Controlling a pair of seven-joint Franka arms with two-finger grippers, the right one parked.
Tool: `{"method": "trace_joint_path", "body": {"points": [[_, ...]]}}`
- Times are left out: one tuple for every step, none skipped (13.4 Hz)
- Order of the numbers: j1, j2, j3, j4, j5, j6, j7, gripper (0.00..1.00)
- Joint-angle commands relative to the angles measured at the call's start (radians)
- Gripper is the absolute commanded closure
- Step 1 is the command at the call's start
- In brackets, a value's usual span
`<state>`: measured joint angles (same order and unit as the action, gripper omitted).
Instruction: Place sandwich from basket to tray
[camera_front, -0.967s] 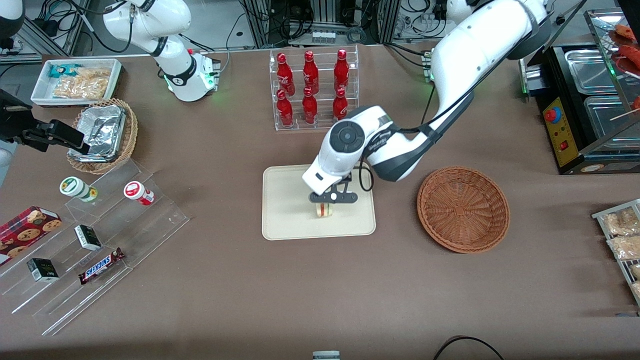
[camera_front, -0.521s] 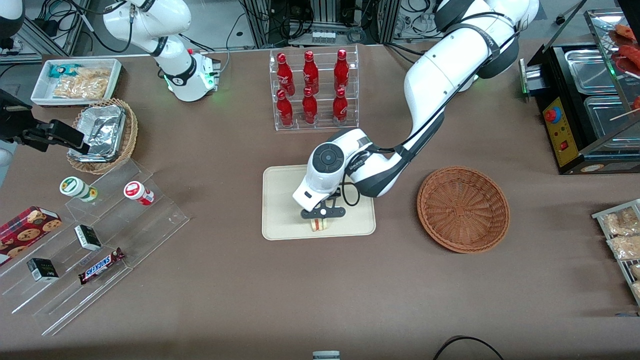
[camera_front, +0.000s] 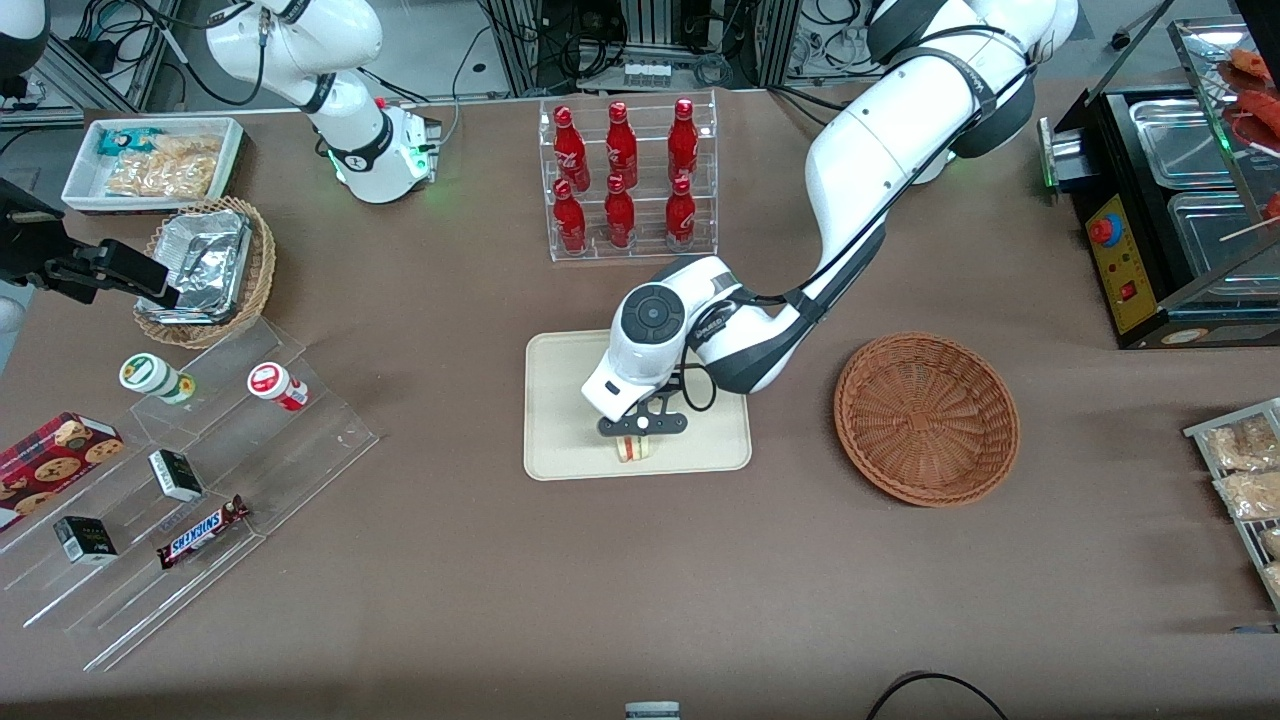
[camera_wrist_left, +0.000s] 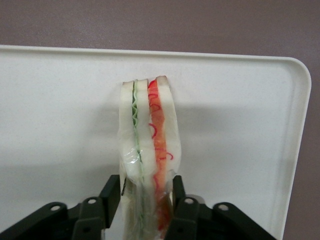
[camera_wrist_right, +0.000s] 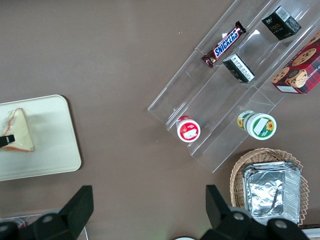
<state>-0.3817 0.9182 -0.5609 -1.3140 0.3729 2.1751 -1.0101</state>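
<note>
over the tray (camera_front: 560, 400), at the edge nearest the front camera, the left arm's gripper (camera_front: 640, 432) is low and its two fingers (camera_wrist_left: 111, 192) are opening to let go of the sandwich (camera_wrist_left: 147, 150). the sandwich stands on its edge, with the bread outside and the green and red-orange layers between; the fingers are around it at the wide end and the rest points away from them. from the parked arm's wrist view the wedge (camera_wrist_right: 17, 131) seems to lie on the tray surface or just above it; i cannot tell if it already touches. the basket (camera_front: 927, 416) is empty and stands beside the tray, toward the working arm's end of the table, well apart from the gripper.

i judge that the carrying is finished and the step in hand is the setting down. the next move calls for further opening of the fingers and a straight lift, so the soft bread does not stick or get pulled over. the sandwich is near the rim, so a push toward the front camera could slide it against that rim.
</note>
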Motion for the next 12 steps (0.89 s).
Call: {"method": "trace_joint_path", "body": {"points": [[-0.002, -0.059, 0.009, 0.001, 0.009, -0.029, -0.031, 0.00], [0.004, -0.096, 0.009, -0.008, 0.008, -0.052, -0.056, 0.00], [0.007, -0.134, 0.009, -0.010, 0.009, -0.084, -0.106, 0.00], [0.009, -0.186, 0.009, -0.010, 0.011, -0.136, -0.169, 0.00], [0.012, -0.237, 0.015, -0.010, 0.011, -0.191, -0.221, 0.00], [0.030, -0.289, 0.039, -0.011, 0.011, -0.248, -0.263, 0.00], [0.058, -0.345, 0.045, -0.024, 0.009, -0.305, -0.283, 0.00], [0.102, -0.404, 0.045, -0.040, 0.008, -0.351, -0.278, 0.00], [0.156, -0.459, 0.042, -0.056, -0.003, -0.395, -0.272, 0.00], [0.184, -0.510, 0.042, -0.063, -0.025, -0.446, -0.262, 0.00], [0.208, -0.551, 0.045, -0.068, -0.026, -0.505, -0.242, 0.00], [0.236, -0.590, 0.045, -0.074, -0.028, -0.581, -0.216, 0.00]]}}
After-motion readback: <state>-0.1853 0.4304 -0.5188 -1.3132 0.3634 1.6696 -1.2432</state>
